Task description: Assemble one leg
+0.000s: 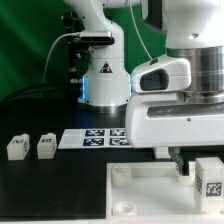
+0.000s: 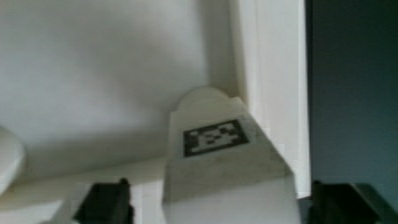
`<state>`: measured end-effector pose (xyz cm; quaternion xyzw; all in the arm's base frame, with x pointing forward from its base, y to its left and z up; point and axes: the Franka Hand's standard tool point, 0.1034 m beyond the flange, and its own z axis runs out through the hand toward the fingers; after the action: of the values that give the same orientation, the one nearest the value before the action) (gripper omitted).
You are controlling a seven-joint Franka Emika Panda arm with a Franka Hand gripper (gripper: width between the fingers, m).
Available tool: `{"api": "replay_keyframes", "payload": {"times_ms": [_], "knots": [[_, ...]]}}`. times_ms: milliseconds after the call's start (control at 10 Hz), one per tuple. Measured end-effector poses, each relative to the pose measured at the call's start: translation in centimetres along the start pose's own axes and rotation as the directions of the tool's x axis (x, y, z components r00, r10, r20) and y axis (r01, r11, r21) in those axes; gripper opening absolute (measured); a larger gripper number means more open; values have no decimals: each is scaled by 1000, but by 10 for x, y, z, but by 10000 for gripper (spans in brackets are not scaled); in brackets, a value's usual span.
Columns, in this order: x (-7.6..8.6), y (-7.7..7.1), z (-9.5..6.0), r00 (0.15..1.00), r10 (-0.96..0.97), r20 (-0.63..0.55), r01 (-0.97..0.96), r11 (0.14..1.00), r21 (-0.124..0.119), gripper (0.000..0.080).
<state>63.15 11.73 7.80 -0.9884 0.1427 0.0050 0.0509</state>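
We start at the gripper: in the wrist view its 2 dark fingertips sit on either side of the leg, near its flanks, but the gripper is not clamped on it, just straddling it. The leg runs straight away from the gripper, long axis in line with the fingers, tagged face toward the wrist camera, far end blunt, close against the raised wall of the white tray. In the exterior view the gripper hangs low over the tray at the exterior view's right, with the leg just beside and below it, tag visible; the fingers themselves are mostly hidden by the arm body. We judge the next move turns on that axis: the leg lies directly between the fingers, pointing at the tray edge. Further out, 2 spare legs sit on the bench at the exterior view's left, well apart, and the marker board lies behind.
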Motion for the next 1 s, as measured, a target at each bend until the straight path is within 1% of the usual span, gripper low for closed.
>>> {"api": "replay_keyframes", "payload": {"times_ms": [100,200,300,400,500,600,700,800,900,1000], "knots": [[0,0,0,996,92,2,-92,996,3,354],[0,0,0,989,149,2,-149,989,3,294],[0,0,0,963,269,4,-269,963,4,294],[0,0,0,914,406,9,-406,914,7,294],[1,-1,-3,809,588,17,-588,809,-4,294],[1,-4,-3,623,781,37,-781,624,-23,294],[4,-5,-2,418,904,85,-905,423,-44,294],[6,-2,-1,322,941,103,-943,328,-53,294],[6,-2,-1,240,966,98,-967,246,-59,294],[4,-3,0,229,969,96,-970,235,-62,294]]}}
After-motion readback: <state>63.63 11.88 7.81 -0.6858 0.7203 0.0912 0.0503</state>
